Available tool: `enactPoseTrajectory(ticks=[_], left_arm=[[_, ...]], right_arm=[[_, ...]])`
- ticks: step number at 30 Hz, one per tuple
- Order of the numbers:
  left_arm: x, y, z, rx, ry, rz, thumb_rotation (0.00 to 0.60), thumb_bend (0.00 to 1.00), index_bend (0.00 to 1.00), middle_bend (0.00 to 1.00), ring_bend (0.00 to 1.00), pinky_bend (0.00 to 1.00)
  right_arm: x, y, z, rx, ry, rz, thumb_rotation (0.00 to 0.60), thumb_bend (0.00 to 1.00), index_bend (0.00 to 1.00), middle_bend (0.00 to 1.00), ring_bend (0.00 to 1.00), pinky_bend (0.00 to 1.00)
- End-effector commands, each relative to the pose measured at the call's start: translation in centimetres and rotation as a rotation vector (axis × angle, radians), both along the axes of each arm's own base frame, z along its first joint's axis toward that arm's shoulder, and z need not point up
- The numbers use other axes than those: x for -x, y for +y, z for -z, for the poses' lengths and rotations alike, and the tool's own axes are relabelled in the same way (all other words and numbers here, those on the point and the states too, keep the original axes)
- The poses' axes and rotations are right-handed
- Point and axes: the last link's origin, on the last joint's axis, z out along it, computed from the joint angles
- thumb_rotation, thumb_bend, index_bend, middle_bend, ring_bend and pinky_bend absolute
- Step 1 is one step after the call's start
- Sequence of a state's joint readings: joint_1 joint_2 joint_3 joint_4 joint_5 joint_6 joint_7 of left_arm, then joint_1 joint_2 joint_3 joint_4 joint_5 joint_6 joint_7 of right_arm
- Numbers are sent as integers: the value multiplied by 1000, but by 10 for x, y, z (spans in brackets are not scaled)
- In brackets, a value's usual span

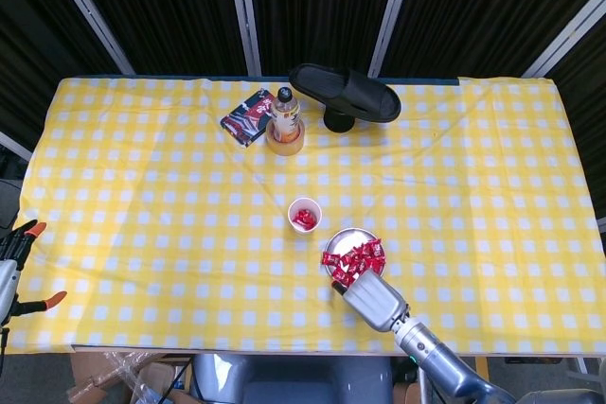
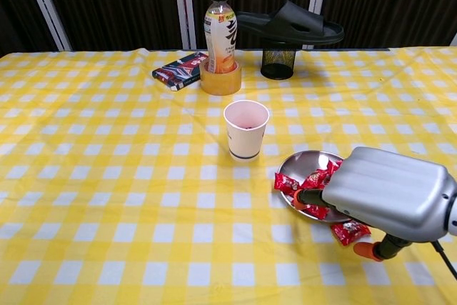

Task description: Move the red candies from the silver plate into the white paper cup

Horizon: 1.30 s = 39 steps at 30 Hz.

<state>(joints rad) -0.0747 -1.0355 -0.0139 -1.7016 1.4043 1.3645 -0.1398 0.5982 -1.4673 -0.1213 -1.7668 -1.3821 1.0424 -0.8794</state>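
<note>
I am working the right hand over the near edge of the plate, its silver back toward the chest camera and hiding most of the fingers. One dark finger with an orange tip is reaching in among the candies, and another orange tip is showing below the hand, but I cannot tell whether anything is pinched yet, so I am treating the grasp as unconfirmed. One candy is lying on the cloth just outside the plate, under the hand. In the head view the hand is sitting at the plate's near rim, with the heap spread across it.

The cup is standing upright just beyond and left of the plate, already holding some red pieces.

I judge I am in the picking step. Next I need a firm pinch on one candy, a lift, then a short carry over the cup's mouth without knocking it.

My left hand is showing only at the left edge of the head view.
</note>
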Motion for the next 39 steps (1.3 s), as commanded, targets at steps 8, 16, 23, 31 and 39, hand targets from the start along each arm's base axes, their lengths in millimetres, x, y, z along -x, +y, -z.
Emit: enactPoseTrajectory(ticks=[8,16,23,31,39], left_arm=[[0,0,0,-1,1,-1,600,28,0,0,0,0],[0,0,0,-4,-2,-2,600,29,0,0,0,0],[0,0,-1,-4,-8,-4,600,28,0,0,0,0],[0,0,-1,-6,-14,-8,600,28,0,0,0,0],[0,0,-1,-4,-14,-8,600,28,0,0,0,0]], right_arm=[[0,8,3,-21,18,-8,600,314,242,810,948,1000],[1,6,4,0,61,9,600,314,230,810,948,997],[4,3,5,8,96,24,600,314,231,810,948,997],[2,3,5,19,106,31,600,315,231,810,948,998],[2,-2,4,50,105,47,600,314,231,810,948,996]])
